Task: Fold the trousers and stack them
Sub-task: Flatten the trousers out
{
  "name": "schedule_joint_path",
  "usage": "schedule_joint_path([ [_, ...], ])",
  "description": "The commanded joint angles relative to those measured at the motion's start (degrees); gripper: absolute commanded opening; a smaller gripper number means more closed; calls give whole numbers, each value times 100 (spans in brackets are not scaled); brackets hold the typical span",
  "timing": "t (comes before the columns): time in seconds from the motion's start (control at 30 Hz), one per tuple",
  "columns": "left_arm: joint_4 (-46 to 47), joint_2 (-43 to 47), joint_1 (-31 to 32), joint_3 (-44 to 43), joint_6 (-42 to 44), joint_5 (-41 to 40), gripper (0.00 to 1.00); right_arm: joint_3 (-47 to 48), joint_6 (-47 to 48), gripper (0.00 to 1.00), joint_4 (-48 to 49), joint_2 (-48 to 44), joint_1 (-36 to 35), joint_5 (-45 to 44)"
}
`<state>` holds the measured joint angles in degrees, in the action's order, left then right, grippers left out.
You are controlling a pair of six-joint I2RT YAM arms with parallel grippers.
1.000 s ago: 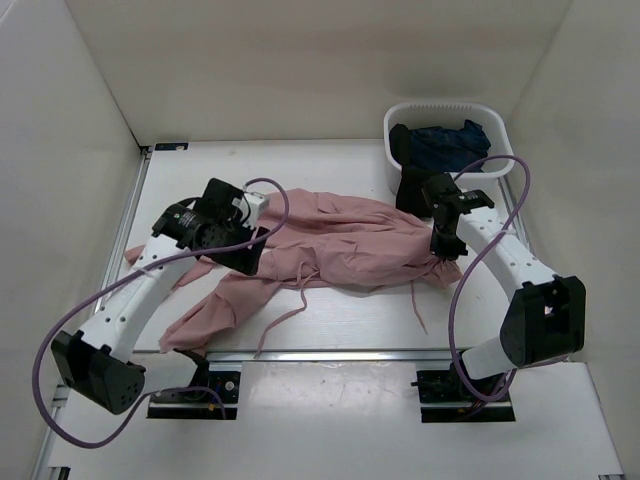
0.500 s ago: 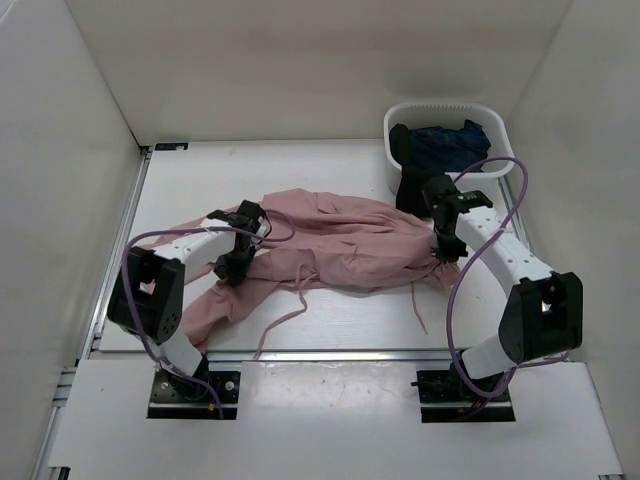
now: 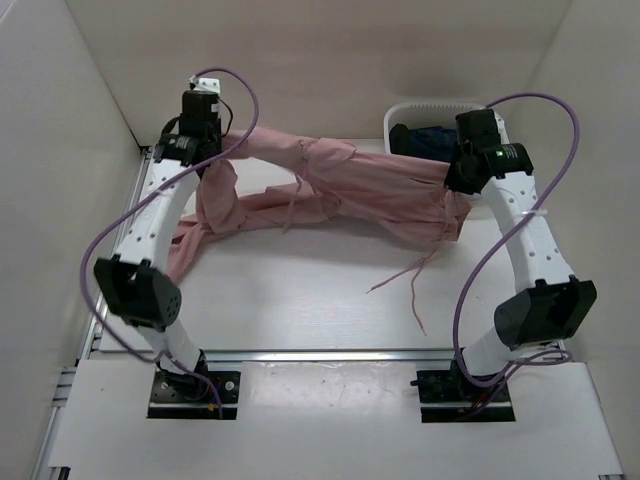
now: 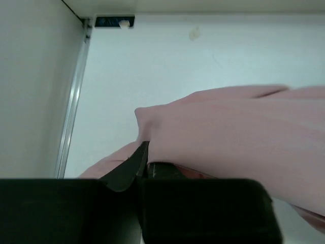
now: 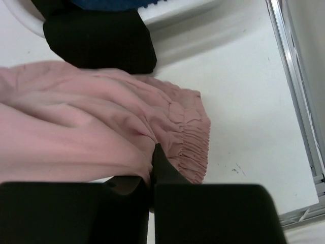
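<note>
One pair of trousers [image 3: 340, 185] strung above the desk [image 3: 300, 300] between two tools: left tool [image 4: 142, 160] pinched shut on a cloth fold, right tool [image 5: 152, 168] pinched shut beside the gathered waistband. One basket [image 3: 440, 107], partly hidden behind the right arm, holding one dark blue garment [image 3: 440, 140] and one black garment [image 5: 96, 40].

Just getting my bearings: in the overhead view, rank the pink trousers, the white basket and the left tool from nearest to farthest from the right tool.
1. pink trousers: pinched in the right tool itself.
2. white basket: just behind it, at the far right.
3. left tool: away on the far left, holding the trousers' other end.
</note>
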<state>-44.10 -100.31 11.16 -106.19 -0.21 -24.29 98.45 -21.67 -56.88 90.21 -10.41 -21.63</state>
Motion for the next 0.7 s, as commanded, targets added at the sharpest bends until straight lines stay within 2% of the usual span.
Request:
schedule_joint_path([
  [0.0, -328, 801, -114, 771, 21, -867, 14, -448, 199, 0, -359, -504, 198, -536],
  [0.03, -328, 1012, -62, 1237, 21, -867, 14, -685, 85, 0, -289, -627, 146, -440],
  [0.07, -328, 1423, 61, 2268, 21, -736, 14, -940, 84, 0, -227, -863, 145, -352],
  [0.13, -545, 1803, 237, 3284, 21, -542, 23, -1695, -4, 0, -96, -1058, 145, -281],
  [0.2, -984, 2199, 702, 4460, 21, 106, 32, -2283, -144, 0, -95, -1190, 145, -281],
  [0.23, -1257, 2296, 886, 4745, 21, 466, 50, -2417, -144, 0, -95, -1260, 145, -385],
  [0.3, -1961, 2559, 1309, 5220, 21, 1500, 70, -2646, -197, 0, -156, -1261, 197, -552],
  [0.37, -2146, 2805, 1363, 5223, 21, 1866, 84, -2717, -197, 0, -156, -1261, 250, -553],
  [0.47, -2147, 3324, 1127, 4522, 21, 1736, 94, -2718, -250, 0, -104, -1261, 461, -553],
  [0.53, -1849, 3387, 547, 3941, 21, 1551, 94, -2718, -250, 0, -52, -1261, 532, -501],
  [0.6, -1787, 3152, 21, 3747, 21, 1603, 93, -2718, -250, 0, -51, -1261, 584, -500],
  [0.67, -1708, 2870, -209, 3746, 21, 1690, 91, -2796, -302, 0, 10, -1261, 637, -430],
])
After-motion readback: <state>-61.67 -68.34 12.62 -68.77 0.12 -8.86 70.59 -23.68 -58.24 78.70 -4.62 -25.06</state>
